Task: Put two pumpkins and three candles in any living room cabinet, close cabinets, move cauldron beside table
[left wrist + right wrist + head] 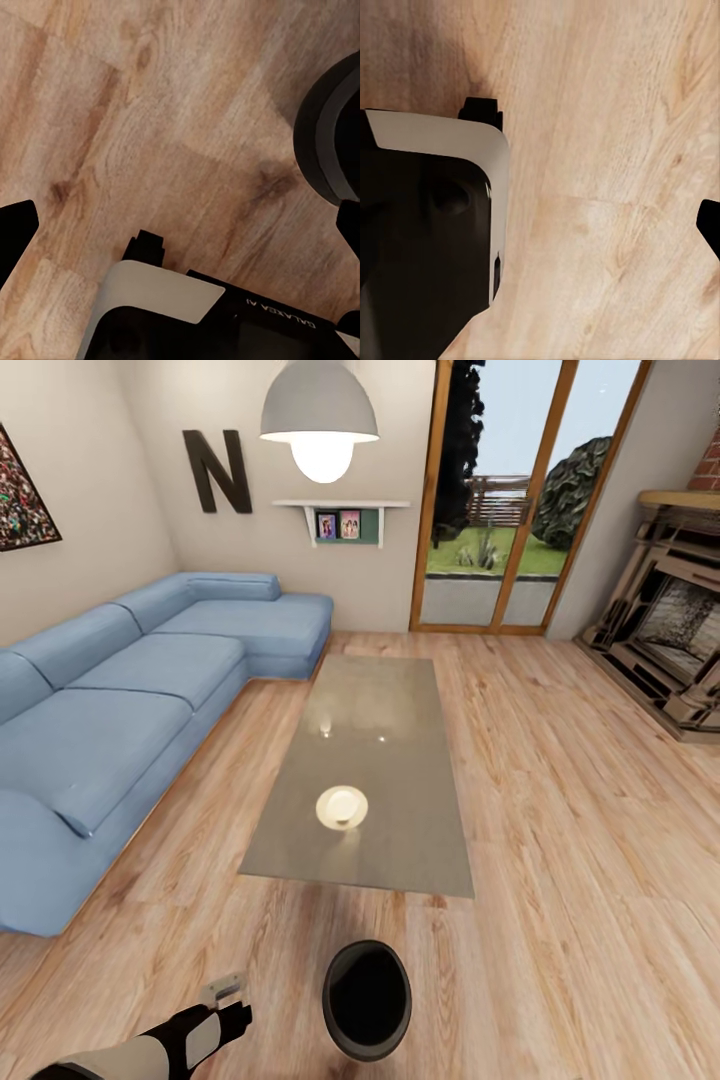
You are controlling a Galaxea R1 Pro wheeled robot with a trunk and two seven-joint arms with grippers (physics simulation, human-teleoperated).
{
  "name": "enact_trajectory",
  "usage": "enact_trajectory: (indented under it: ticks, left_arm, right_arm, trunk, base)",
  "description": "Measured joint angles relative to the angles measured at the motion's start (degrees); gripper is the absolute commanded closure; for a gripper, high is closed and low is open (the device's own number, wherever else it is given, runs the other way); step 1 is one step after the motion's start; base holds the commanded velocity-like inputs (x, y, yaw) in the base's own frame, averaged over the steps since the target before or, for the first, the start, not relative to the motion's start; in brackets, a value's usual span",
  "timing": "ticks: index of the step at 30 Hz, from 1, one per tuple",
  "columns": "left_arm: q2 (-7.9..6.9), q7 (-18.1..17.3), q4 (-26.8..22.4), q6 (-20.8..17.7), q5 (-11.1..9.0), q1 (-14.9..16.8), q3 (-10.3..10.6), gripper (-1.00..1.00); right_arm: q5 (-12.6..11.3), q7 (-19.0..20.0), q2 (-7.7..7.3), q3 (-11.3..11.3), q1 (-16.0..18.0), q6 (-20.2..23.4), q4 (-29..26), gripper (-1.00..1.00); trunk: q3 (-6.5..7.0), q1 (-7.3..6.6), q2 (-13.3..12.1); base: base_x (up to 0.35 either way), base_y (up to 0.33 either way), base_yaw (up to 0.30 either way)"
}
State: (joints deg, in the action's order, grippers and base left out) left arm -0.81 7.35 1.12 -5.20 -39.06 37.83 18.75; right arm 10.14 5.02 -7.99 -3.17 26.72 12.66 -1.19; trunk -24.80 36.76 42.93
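Note:
The black cauldron (367, 1000) stands upright on the wooden floor, a short gap from the near short end of the low glossy table (400, 860). Its rim also appears in the left wrist view as the cauldron (330, 135). My left gripper (225, 1008) hovers over the floor just left of the cauldron, apart from it. In the left wrist view the left gripper (184, 225) is open, with its fingertips (16, 229) wide apart and nothing between them. One right fingertip (709, 225) shows far out at the picture's edge over bare floor, so that gripper is spread open. Pumpkins, candles and cabinet are out of view.
A long blue sofa (110, 710) runs along the left of the table. A fireplace (670, 640) stands at the right, and glass doors (510, 500) at the back. A pendant lamp (320, 420) hangs above. Bare floor (580, 840) lies right of the table. My own base (427, 240) shows in both wrist views.

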Motion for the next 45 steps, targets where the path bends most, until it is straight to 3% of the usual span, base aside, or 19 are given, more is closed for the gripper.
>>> enact_trajectory:
  ticks: [45]
  left_arm:
    - [0.39,0.0,0.0,-0.1,0.0,0.0,0.0,-1.0]
  right_arm:
    - [0.0,0.0,0.18,0.1,0.0,0.1,1.0,-1.0]
  trunk:
    - [4.2,0.01,0.0]
  base:
    - [-0.019,0.0,0.0]
